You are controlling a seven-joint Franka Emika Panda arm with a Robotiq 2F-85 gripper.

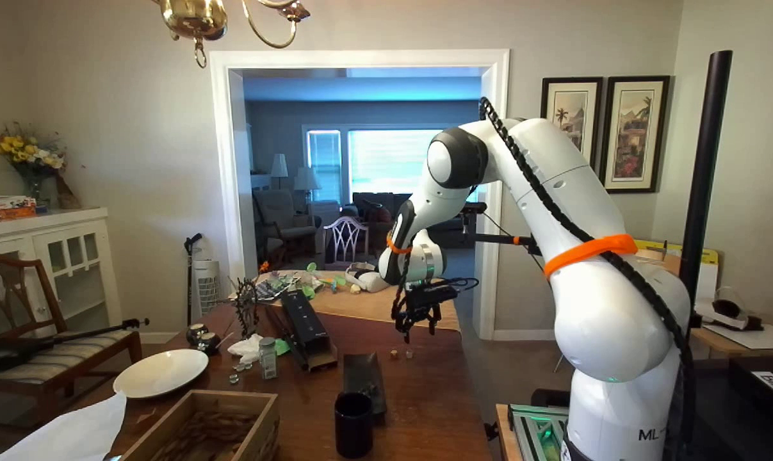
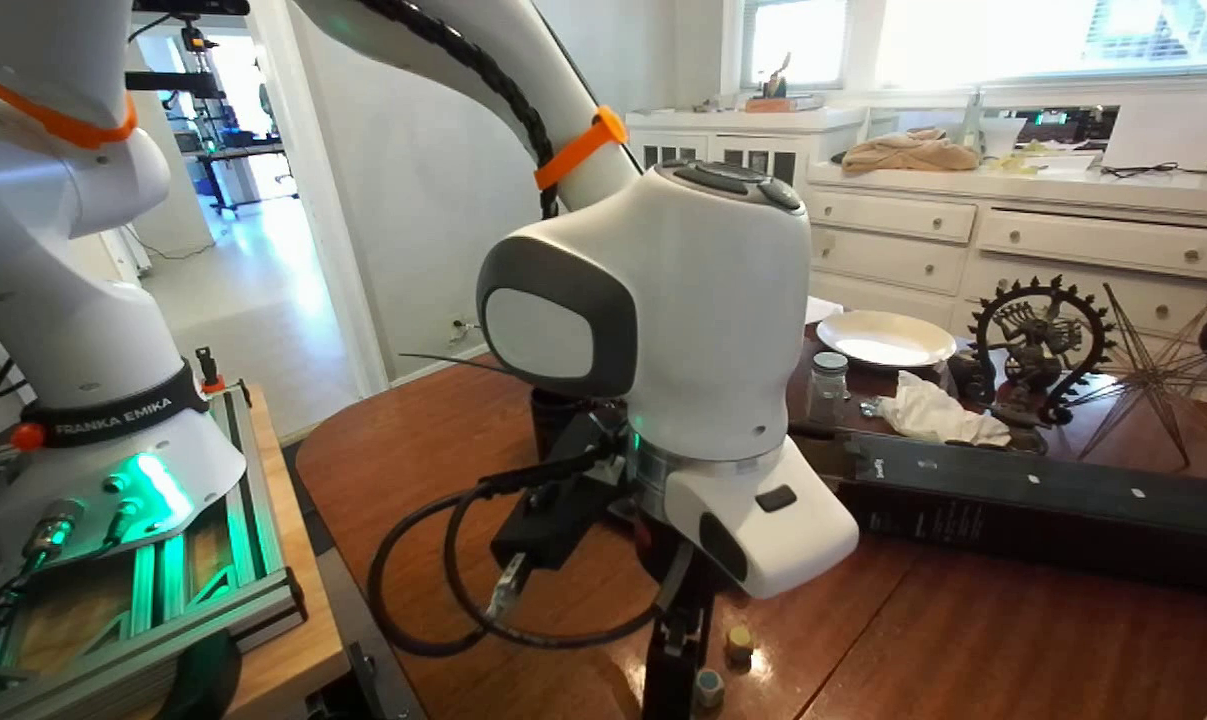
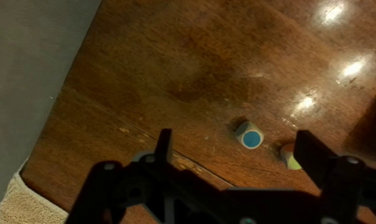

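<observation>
My gripper (image 3: 234, 133) is open and empty, pointing down above the wooden table. It also shows in an exterior view (image 1: 419, 330). Two small wooden dice-like blocks with coloured round spots lie on the table below it. The block with a blue spot (image 3: 250, 137) appears between the fingers in the wrist view, nearer the right finger. The block with orange and yellow-green faces (image 3: 290, 157) is partly hidden behind the right finger. In an exterior view the yellow-topped block (image 2: 739, 643) and the blue-spotted block (image 2: 709, 688) lie beside a finger.
A long black box (image 1: 308, 330), a black tray (image 1: 364, 378) and a black mug (image 1: 354, 422) stand on the table. A glass jar (image 1: 268, 358), white plate (image 1: 161, 373), wooden crate (image 1: 269, 410) and dark statue (image 2: 1038, 340) are farther off. A tan cloth (image 3: 29, 205) covers the far end.
</observation>
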